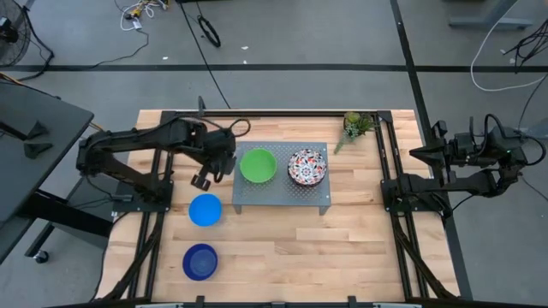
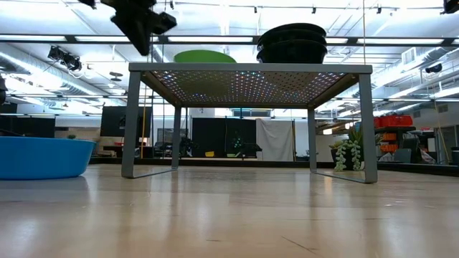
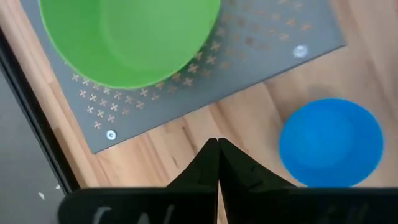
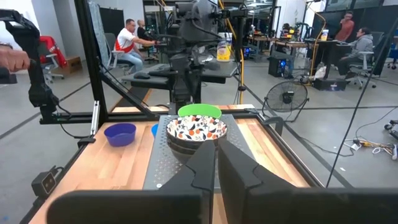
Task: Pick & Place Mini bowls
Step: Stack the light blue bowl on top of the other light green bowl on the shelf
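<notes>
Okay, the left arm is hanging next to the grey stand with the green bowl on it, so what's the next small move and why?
Probably open the left end effector and drop toward the round light blue plastic bowl on the wooden table. Its fingers are shut and empty, beside the grey perforated metal stand, where the round green plastic bowl already sits. The right end effector waits at the table's right edge.
</notes>
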Controlling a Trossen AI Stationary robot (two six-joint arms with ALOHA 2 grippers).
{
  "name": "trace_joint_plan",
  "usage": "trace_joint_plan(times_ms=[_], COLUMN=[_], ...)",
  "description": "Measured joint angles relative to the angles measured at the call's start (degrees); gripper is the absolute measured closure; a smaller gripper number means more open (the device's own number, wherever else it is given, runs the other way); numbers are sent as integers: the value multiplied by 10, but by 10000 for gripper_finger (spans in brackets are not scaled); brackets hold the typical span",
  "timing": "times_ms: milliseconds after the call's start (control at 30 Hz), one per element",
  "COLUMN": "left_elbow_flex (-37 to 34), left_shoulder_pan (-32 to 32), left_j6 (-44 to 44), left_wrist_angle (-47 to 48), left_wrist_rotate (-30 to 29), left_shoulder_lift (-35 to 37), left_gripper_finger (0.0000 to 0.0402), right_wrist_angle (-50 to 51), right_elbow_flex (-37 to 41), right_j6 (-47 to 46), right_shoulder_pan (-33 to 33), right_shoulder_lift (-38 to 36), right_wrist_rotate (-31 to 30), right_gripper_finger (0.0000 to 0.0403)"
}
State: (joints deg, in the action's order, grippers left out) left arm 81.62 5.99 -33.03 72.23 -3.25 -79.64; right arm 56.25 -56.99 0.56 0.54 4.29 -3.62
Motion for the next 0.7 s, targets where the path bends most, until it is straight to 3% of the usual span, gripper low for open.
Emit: trace_joint_plan(times_ms=[200,700], left_elbow_flex=[0,0], left_shoulder_pan=[-57,-192], left_j6=[72,231], left_wrist_angle=[50,79], left_wrist_rotate=[3,121], left_shoulder_lift=[14,14], left_gripper_finger=[396,395], right_wrist_angle=[0,0], right_elbow_flex=[0,0], right_j6=[0,0], right_shoulder_pan=[0,0], right_shoulder_lift=[0,0], right_wrist_rotate=[0,0], right_gripper_finger=[380,380])
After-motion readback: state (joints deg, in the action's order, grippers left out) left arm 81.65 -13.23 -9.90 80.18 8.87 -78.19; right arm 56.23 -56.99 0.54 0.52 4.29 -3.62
